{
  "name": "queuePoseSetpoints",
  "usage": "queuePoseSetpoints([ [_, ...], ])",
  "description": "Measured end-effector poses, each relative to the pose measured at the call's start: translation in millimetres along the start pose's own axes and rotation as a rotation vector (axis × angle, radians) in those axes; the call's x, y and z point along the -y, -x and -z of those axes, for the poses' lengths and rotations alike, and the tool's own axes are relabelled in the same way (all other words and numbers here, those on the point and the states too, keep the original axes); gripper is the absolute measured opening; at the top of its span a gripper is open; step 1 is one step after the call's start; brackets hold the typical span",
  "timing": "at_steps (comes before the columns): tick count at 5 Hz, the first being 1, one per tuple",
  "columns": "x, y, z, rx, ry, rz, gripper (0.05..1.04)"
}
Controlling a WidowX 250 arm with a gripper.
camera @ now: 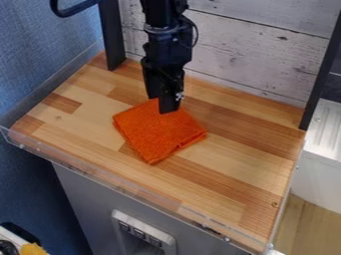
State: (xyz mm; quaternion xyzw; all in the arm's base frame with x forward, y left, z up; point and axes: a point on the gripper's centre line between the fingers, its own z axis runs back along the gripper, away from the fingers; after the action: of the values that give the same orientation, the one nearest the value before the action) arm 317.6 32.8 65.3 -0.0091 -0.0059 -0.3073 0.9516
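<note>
The black gripper (162, 103) hangs down at the upper part of the wooden surface, its lower end over the back corner of an orange cloth (160, 132). That cloth is folded into a rough square and lies flat, turned so that one corner points to the front. The gripper's tip hides a little of the cloth's back edge, and whether the two touch is unclear.
Around the wooden tabletop (246, 172) runs a clear raised rim (123, 187) at the front. Whitewashed boards (253, 55) and two dark posts stand behind. A white unit (323, 134) adjoins at the right, a blue wall (40, 55) at the left.
</note>
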Motion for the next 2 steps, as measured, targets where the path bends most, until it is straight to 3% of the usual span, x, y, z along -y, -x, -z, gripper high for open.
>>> queuePoseSetpoints([
  [1, -1.9, 1.2, 1.9, -0.008, -0.007, 0.012, 0.355],
  [2, -1.6, 3.7, 18.3, -0.023, -0.002, 0.02, 0.147],
])
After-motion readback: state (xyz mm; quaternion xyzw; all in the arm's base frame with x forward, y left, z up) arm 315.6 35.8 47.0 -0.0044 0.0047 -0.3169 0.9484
